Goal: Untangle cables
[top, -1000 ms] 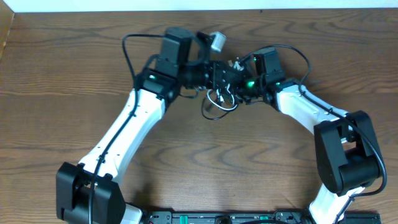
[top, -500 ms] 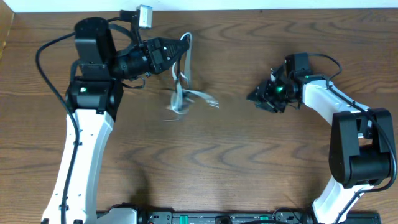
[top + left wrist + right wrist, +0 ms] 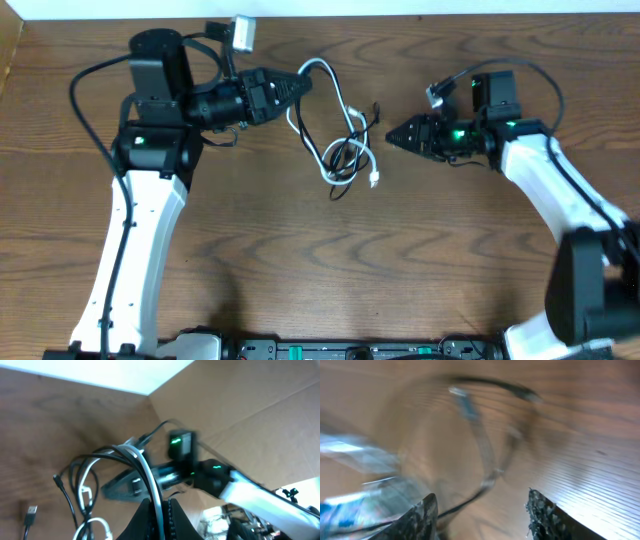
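Note:
The white cable [image 3: 337, 95] and the black cable [image 3: 368, 118] hang tangled in a loose knot [image 3: 345, 155] above the table's middle back. My left gripper [image 3: 300, 84] is shut on a bend of both cables and holds them up left of the knot. The left wrist view shows both cables pinched between the fingers [image 3: 160, 517]. My right gripper [image 3: 392, 132] is open and empty, just right of the knot and pointing at it. The right wrist view is blurred, with cable loops [image 3: 482, 447] ahead of the open fingers [image 3: 482, 510].
The wooden table [image 3: 320, 270] stretches toward the front. A white wall strip [image 3: 420, 8] runs along the back edge. A black plug end [image 3: 30, 510] hangs above the wood to the left in the left wrist view.
Both grippers parted from the middle. My left arm swung left with both cables; the tangle swung and settled. My right gripper drew right, then turned back toward the knot.

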{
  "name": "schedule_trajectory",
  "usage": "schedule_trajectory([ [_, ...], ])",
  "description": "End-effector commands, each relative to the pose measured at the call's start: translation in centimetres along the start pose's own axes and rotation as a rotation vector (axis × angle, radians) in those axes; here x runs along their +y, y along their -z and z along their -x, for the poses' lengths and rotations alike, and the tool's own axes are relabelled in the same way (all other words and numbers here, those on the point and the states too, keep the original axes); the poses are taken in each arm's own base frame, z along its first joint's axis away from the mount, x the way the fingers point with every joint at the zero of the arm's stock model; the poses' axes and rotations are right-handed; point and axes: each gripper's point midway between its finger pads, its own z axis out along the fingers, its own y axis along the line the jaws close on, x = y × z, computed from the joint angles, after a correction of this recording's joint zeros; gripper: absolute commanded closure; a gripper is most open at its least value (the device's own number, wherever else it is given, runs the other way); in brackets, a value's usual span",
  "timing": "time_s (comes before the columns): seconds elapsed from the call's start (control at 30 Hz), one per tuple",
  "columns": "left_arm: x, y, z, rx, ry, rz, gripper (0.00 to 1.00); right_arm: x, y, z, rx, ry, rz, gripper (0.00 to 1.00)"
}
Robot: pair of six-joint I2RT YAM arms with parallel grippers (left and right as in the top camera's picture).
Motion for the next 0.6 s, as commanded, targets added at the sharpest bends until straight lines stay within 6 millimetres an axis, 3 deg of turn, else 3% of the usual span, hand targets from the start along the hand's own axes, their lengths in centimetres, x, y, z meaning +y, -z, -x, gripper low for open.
schedule_trajectory([
  [0.0,0.1,-1.6,-1.0,0.06,-0.042,-0.032,0.93,3.7,1.1,-0.5,-0.004,0.074,0.074,0.44],
  [0.17,-0.3,-4.4,-2.6,0.126,-0.051,-0.068,0.93,4.7,-0.2,-1.5,0.036,0.006,0.084,0.41],
  [0.4,-1.1,-4.9,-2.5,0.121,-0.084,-0.09,0.93,6.2,-3.5,-2.8,0.097,-0.091,0.112,0.43],
  [0.57,-1.1,-4.9,-2.5,0.122,-0.082,-0.09,0.93,5.9,-5.8,-3.5,0.126,-0.143,0.093,0.45],
])
